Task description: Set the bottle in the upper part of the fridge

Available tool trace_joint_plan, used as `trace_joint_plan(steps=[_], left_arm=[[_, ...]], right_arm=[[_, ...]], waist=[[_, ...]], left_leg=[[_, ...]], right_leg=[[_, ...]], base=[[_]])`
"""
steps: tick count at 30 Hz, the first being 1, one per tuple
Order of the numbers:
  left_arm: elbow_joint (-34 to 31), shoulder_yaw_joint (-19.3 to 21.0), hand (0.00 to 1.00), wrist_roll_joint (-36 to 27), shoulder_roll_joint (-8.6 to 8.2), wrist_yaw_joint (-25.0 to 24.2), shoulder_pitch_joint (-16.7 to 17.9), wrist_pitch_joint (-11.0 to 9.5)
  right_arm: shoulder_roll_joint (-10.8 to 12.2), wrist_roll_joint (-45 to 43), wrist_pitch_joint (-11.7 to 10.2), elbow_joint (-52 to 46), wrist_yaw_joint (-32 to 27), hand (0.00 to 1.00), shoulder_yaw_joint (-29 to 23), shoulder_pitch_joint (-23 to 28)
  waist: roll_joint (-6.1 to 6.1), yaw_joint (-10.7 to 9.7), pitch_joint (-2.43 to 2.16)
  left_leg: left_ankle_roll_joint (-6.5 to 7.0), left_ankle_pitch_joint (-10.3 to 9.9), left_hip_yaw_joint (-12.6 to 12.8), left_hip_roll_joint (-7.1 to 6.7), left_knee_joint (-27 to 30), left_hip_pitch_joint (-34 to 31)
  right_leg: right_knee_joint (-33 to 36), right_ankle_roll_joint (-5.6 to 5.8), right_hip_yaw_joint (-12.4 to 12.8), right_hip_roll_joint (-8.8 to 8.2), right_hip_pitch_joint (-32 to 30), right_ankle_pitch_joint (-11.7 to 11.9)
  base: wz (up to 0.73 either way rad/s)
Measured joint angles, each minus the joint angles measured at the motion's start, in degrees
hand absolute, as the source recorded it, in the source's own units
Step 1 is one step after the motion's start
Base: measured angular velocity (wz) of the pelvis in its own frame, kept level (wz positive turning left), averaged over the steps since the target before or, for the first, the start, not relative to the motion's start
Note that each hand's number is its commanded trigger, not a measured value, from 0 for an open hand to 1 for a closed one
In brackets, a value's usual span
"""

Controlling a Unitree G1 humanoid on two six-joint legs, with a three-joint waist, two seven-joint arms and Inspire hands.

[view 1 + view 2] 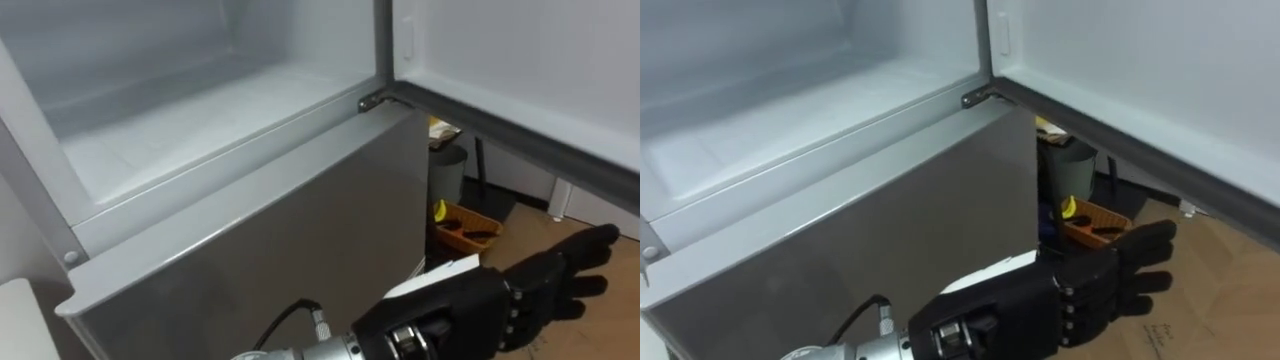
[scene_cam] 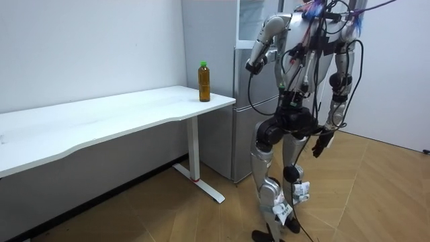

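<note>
The left hand (image 1: 500, 297) is held out in front with the forearm raised, its fingers straight and pointing right. The right hand (image 2: 321, 144) hangs low beside the thigh.

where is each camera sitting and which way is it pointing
Left eye view: on the robot's head, looking down into the open upper fridge, door swung right; the left hand shows low, fingers straight.
Right eye view: beside it on the head, same aim, same hand.
Room view: stands off in the room, facing the table with the bottle, the fridge and the robot below the head, right hand hanging.
Shared: both eye views show one scene; all three show the fridge.
</note>
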Motion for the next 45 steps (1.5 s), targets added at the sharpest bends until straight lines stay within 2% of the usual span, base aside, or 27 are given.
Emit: trace_joint_plan(steps=[3,9,13,15,17,18,20,23,28,32,37,40,43,45], left_arm=[[0.0,0.08,0.0,0.13,0.15,0.08,0.01,0.0],[-0.33,0.1,0.0,1.05,1.74,1.38,0.82,-0.02],[-0.33,0.35,0.0,1.36,2.24,2.76,1.79,-0.08],[-0.47,0.52,0.0,2.82,2.22,2.89,1.88,-0.45],[-0.69,0.62,0.0,5.66,2.21,2.9,2.37,-0.94],[-1.06,0.69,0.0,6.19,2.27,2.89,2.89,-0.94],[-3.92,1.42,0.0,7.5,2.69,2.52,6.46,-0.94],[-5.41,2.13,0.0,7.59,2.83,2.15,10.92,-0.94],[-5.43,2.54,0.0,8.38,3.36,1.47,12.52,-1.01],[-5.69,3.18,0.0,10.51,3.2,1.42,13.21,-1.09],[-11.71,9.93,0.0,11.38,3.81,2.33,15.77,-1.39],[-14.16,15.19,0.0,10.77,3.82,3.99,16.02,-3.51],[-16.33,20.84,0.0,10.79,3.2,5.68,19.04,-5.5],[-17.82,23.84,0.0,10.72,2.98,6.46,21.44,-5.81]], right_arm=[[0.78,-0.14,-0.09,0.01,-0.48,0.0,0.01,-0.25],[1.39,0.01,-0.15,-0.1,-2.75,0.0,0.62,-0.16],[1.68,-0.13,-0.87,-0.13,-3.42,0.0,2.28,-0.17],[1.92,-0.75,-0.95,-0.13,-3.28,0.0,2.81,-0.15],[1.88,-1.05,-1.36,-0.18,-3.21,0.0,4.38,-0.22],[1.88,-1.02,-1.42,-0.2,-3.17,0.0,4.47,-0.23],[1.94,-0.75,-1.44,-0.28,-3.22,0.0,5.46,-0.22],[1.99,-0.81,-1.44,-0.21,-3.37,0.0,6.77,-0.32],[1.96,-1.04,-1.97,-0.3,-3.37,0.0,7.79,-0.41],[2.1,-1.44,-2.6,-0.34,-3.25,0.0,9.04,-0.38],[2.71,-1.83,-4.05,-0.34,-3.27,0.0,8.83,0.1],[2.73,-2.34,-4.11,-0.18,-3.38,0.0,8.83,0.31],[3.01,-3.94,-4.61,-0.17,-3.37,0.0,7.41,0.64],[3.26,-4.02,-4.62,-0.21,-3.34,0.0,6.28,1.44]], waist=[[-0.91,1.16,0.55],[-1.03,4.96,0.36],[-1.31,7.74,0.17],[-1.67,9.08,-0.42],[-2.3,10.08,-0.77],[-2.46,10.32,-0.85],[-2.53,12.25,-0.92],[-3.01,13.15,-1.0],[-3.48,14.51,-0.9],[-3.76,15.9,-0.9],[-4.05,17.38,-0.82],[-3.99,18.84,-0.86],[-3.94,19.75,-0.9],[-3.99,20.66,-0.95]], left_leg=[[-0.35,0.26,-2.14,-0.49,-0.85,-0.33],[-0.26,0.35,-7.77,-1.28,-0.73,-2.44],[0.14,0.89,-11.42,-2.0,-0.79,-2.67],[0.27,1.04,-12.13,-2.15,-0.7,-3.06],[0.43,1.48,-13.95,-2.54,-0.64,-3.16],[0.49,1.64,-14.3,-2.69,-0.66,-3.16],[0.52,1.71,-15.0,-2.83,-0.63,-3.12],[0.56,1.73,-16.31,-3.04,-0.5,-3.15],[0.93,2.28,-18.09,-3.71,-0.4,-3.55],[1.02,2.34,-18.44,-3.9,-0.5,-3.62],[1.02,2.34,-19.76,-4.0,-0.46,-4.2],[1.02,2.34,-19.7,-3.97,-0.47,-4.05],[1.02,2.34,-19.83,-4.02,-0.48,-3.63],[1.02,2.34,-19.96,-4.16,-0.47,-3.47]], right_leg=[[-0.07,0.07,-1.62,-0.39,-0.31,-0.04],[-0.13,0.49,-6.48,-1.61,-0.12,-0.27],[-0.36,0.73,-10.07,-2.55,1.41,-0.45],[-1.06,0.75,-11.0,-2.75,1.66,-0.46],[-1.22,0.85,-12.94,-3.25,2.71,-0.54],[-1.22,0.92,-13.29,-3.4,2.79,-0.61],[-1.71,0.95,-13.69,-3.49,2.98,-0.63],[-2.05,1.06,-15.17,-3.71,3.8,-0.72],[-2.09,1.31,-17.05,-4.43,4.44,-1.0],[-2.05,1.46,-17.65,-4.61,4.48,-1.09],[-2.1,1.48,-17.91,-4.56,4.66,-1.14],[-2.11,1.49,-17.84,-4.56,4.77,-1.16],[-2.13,1.6,-17.98,-4.57,5.33,-1.28],[-2.09,1.59,-18.44,-4.73,5.64,-1.63]], base=[[0.3],[0.43],[0.45],[0.32],[0.36],[0.35],[0.13],[0.26],[0.23],[0.06],[0.07],[0.0],[0.03],[0.11]])
